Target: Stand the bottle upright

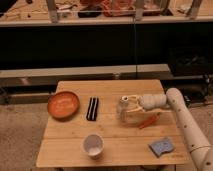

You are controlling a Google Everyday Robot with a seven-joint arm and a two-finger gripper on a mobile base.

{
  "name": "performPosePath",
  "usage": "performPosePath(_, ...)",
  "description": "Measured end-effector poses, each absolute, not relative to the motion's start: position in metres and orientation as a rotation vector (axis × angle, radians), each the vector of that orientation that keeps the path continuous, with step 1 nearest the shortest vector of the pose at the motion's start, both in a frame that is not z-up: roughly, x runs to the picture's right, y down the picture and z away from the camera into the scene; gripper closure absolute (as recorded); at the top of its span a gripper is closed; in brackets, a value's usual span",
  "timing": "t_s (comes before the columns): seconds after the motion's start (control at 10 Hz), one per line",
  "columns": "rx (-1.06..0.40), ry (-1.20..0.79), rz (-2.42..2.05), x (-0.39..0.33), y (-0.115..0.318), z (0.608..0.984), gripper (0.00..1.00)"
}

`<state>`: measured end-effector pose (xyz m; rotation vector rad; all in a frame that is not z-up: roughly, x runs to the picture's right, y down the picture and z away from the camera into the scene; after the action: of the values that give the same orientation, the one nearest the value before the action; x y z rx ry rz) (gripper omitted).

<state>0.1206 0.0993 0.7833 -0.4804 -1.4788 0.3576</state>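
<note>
on the right half of the wooden table (65, 135), the gripper (125, 107) reaches in from the right, its two pale fingers (133, 112) open near the bottle (121, 109), which looks roughly upright, near a thin orange-red object (148, 121). an orange plate (63, 104) and a black object (92, 108) lie to the left, a white cup (93, 145) and a blue sponge (161, 146) toward the front.

No legible text anywhere, including the hand (130, 107) at the bottle (121, 108).

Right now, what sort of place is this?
Probably a robotics lab or workshop: a light wooden slatted table laid with props, cluttered metal-framed shelving behind, and the gripper at the small translucent plastic bottle mid-table.
</note>
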Motion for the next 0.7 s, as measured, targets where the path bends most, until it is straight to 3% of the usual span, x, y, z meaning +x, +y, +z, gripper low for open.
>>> performPosePath(0.2,-0.485,-1.479,0.357,0.1218,0.0993,0.781,0.2)
performPosePath(0.6,-0.493,-1.477,0.363,0.1212,0.1028,0.7819,0.34)
performPosePath(0.7,-0.494,-1.476,0.366,0.1215,0.1024,0.7815,0.31)
